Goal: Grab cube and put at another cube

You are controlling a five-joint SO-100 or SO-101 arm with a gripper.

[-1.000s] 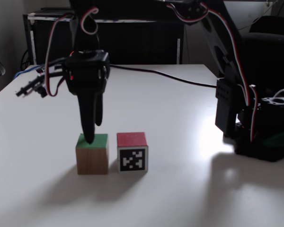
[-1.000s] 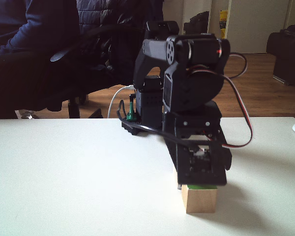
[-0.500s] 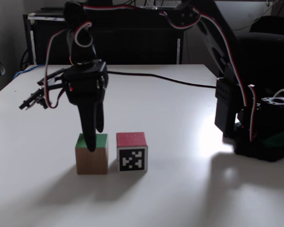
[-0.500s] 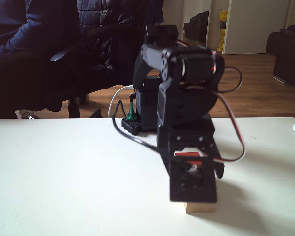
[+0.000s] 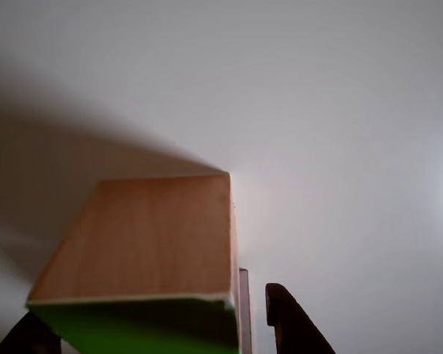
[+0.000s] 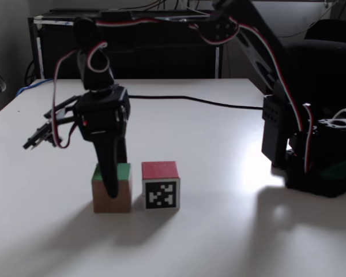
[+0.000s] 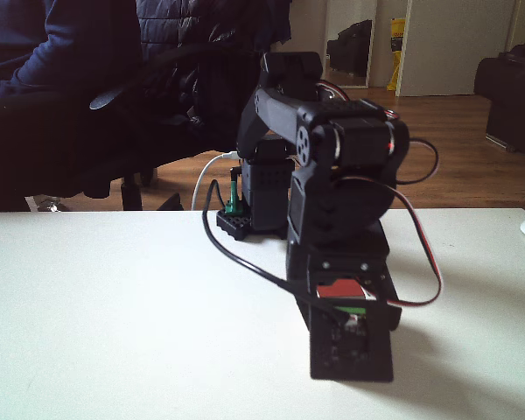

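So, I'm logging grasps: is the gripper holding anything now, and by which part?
Cannot be told: the gripper straddles the green-faced cube on the table, fingers beside its sides, contact unclear.

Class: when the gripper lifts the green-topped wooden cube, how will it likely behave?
The green-topped cube looks like solid wood, so it is probably stiff and won't deform under the gripper. Its flat faces and square edges suggest it should neither roll nor tip easily. It seems small, so likely light, though smooth wood might slip in a weak pinch.
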